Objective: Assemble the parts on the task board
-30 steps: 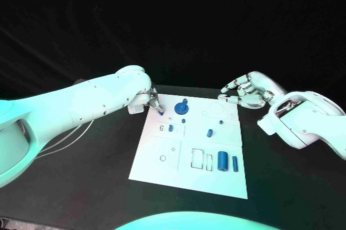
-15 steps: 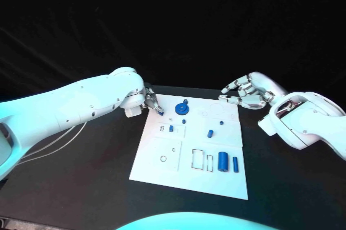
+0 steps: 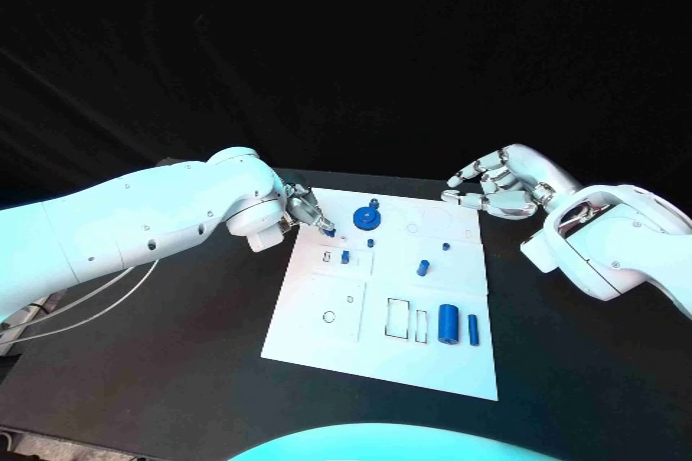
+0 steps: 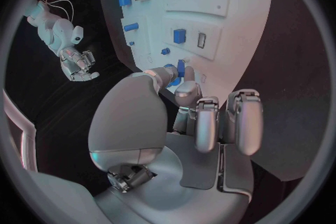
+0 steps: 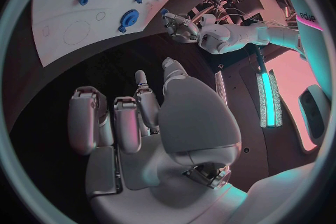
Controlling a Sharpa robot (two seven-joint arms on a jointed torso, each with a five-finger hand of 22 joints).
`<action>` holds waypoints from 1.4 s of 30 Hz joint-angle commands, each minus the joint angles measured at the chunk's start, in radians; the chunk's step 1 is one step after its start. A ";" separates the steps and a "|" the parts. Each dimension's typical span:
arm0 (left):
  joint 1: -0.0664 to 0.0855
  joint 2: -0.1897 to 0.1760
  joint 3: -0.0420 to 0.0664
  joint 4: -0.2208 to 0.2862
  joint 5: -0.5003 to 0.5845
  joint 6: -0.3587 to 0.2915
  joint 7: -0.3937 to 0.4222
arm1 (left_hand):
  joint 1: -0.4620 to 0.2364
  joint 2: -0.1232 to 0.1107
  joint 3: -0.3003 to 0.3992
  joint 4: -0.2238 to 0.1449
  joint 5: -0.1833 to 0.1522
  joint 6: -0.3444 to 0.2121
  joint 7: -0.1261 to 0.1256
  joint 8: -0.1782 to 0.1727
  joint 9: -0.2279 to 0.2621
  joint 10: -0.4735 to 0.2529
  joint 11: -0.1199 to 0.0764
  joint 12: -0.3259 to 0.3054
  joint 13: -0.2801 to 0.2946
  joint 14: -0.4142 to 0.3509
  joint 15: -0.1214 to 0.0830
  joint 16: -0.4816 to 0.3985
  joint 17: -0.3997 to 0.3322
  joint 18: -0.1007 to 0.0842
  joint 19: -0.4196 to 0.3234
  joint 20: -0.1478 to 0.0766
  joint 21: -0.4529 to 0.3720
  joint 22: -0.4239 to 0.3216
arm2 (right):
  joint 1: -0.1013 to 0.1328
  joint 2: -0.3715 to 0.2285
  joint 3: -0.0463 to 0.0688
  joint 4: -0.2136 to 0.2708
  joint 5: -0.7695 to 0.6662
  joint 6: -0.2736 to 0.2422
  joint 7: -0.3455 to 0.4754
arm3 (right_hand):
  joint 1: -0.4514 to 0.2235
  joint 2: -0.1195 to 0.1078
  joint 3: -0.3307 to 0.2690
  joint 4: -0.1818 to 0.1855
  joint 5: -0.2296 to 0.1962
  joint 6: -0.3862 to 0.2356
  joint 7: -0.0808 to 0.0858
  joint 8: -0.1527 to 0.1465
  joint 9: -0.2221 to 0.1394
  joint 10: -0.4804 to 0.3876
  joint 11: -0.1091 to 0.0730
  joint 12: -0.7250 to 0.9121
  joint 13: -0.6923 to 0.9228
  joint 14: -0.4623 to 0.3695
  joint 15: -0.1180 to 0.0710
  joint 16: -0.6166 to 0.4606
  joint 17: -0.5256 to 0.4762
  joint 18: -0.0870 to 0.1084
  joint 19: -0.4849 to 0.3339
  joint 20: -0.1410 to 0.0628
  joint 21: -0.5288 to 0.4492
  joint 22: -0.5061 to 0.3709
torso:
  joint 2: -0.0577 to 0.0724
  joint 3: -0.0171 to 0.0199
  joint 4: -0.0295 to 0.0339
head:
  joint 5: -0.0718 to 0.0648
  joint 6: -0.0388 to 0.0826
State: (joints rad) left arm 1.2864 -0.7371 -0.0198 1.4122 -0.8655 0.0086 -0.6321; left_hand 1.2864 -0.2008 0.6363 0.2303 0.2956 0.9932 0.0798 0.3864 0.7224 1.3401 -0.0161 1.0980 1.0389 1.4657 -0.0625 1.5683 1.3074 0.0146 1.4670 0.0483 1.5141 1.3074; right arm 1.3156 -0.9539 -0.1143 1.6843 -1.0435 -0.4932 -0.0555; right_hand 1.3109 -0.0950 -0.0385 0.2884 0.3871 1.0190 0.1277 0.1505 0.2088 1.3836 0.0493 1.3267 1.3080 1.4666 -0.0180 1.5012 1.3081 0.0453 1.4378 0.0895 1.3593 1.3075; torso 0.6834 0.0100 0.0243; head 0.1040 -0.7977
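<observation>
Head view: left hand [image 3: 304, 213] sits over the far left corner of the task board [image 3: 332, 331], fingertips pinching a small blue part [image 3: 325, 231], which points down at the board. Left wrist view confirms it: the blue piece sits between thumb and a fingertip, other fingers curled in. Looks like it's being carried toward a slot near the small square piece [image 3: 345, 256], so the grip stays at the part's upper end to leave the lower end free for insertion. Left arm reaches in low across the tabletop [image 3: 173, 361], wrist tipped down toward the board.

Right hand [image 3: 492, 186] hangs off the board's far right corner, holding nothing, fingers loosely curled but apart, probably parked out of the way.

Other parts lie on the board: round gear [image 3: 366, 220], large cylinder [image 3: 449, 324] and thin pin [image 3: 472, 328] near the rectangular outlines, small pieces mid-board.
</observation>
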 commanded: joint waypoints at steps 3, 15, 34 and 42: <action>-0.012 -0.023 -0.005 0.046 -0.054 -0.043 0.022 | -0.019 -0.005 0.158 -0.153 0.013 0.011 -0.019 0.011 0.081 0.009 0.000 0.003 -0.003 0.105 -0.007 0.002 0.263 0.009 0.035 -0.008 0.006 0.182 | -0.001 0.000 -0.001 0.000 -0.006 0.014 0.000 | -0.012 0.000 -0.006 0.000 0.004 -0.009 -0.001 0.004 0.001 0.001 -0.003 0.004 0.018 0.073 -0.005 -0.005 0.138 0.010 -0.003 -0.002 -0.002 0.126 | 0.000 -0.0001 -0.0002 | 0.004 -0.002; -0.039 -0.027 -0.018 0.066 -0.165 -0.003 0.011 | -0.038 -0.020 0.176 -0.175 0.052 0.018 -0.023 0.025 0.084 0.016 -0.004 0.002 -0.007 0.105 -0.010 0.002 0.263 0.006 0.042 -0.010 0.012 0.192 | -0.002 0.001 -0.001 -0.001 -0.006 0.013 0.001 | -0.012 0.000 -0.006 0.000 0.004 -0.009 -0.001 0.004 0.001 0.001 -0.003 0.004 0.018 0.073 -0.005 -0.005 0.138 0.010 -0.003 -0.002 -0.002 0.126 | 0.002 -0.0009 -0.0017 | 0.004 -0.005; -0.057 -0.011 -0.019 0.066 -0.216 -0.006 -0.011 | -0.065 -0.034 0.189 -0.196 0.115 0.028 -0.029 0.040 0.085 0.035 -0.010 0.021 0.011 0.105 -0.016 0.002 0.263 0.000 0.062 -0.015 0.026 0.215 | -0.003 0.000 -0.001 0.000 -0.006 0.013 0.003 | -0.013 0.001 -0.007 0.000 0.005 -0.009 -0.001 0.005 0.001 0.001 -0.003 0.004 0.018 0.073 -0.005 -0.005 0.137 0.010 -0.004 -0.002 -0.004 0.125 | 0.002 0.0001 -0.0023 | 0.005 -0.011; -0.060 -0.009 -0.019 0.069 -0.237 0.016 -0.023 | -0.066 -0.035 0.189 -0.197 0.118 0.029 -0.029 0.041 0.086 0.037 -0.011 0.025 0.015 0.105 -0.016 0.002 0.263 -0.002 0.066 -0.016 0.030 0.220 | -0.003 -0.001 -0.001 0.001 -0.006 0.014 0.003 | -0.013 0.001 -0.007 0.000 0.005 -0.009 -0.001 0.005 0.001 0.001 -0.003 0.004 0.018 0.073 -0.005 -0.005 0.137 0.010 -0.004 -0.002 -0.004 0.125 | 0.001 0.0005 -0.0006 | 0.006 -0.013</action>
State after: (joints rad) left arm 1.2275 -0.7484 -0.0394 1.4785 -1.0786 -0.0015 -0.6441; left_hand 1.2253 -0.2400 0.6698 0.1965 0.4090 1.0025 0.0708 0.4211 0.7528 1.3718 -0.0263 1.1174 1.0527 1.4656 -0.0698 1.5683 1.3080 0.0147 1.4671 0.0409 1.5377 1.3073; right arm 1.3135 -0.9548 -0.1157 1.6841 -1.0435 -0.4914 -0.0557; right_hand 1.3109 -0.0950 -0.0385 0.2884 0.3870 1.0190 0.1277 0.1505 0.2085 1.3836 0.0492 1.3267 1.3075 1.4666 -0.0180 1.5012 1.3076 0.0452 1.4377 0.0895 1.3593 1.3079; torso 0.6848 0.0101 0.0232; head 0.1088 -0.8107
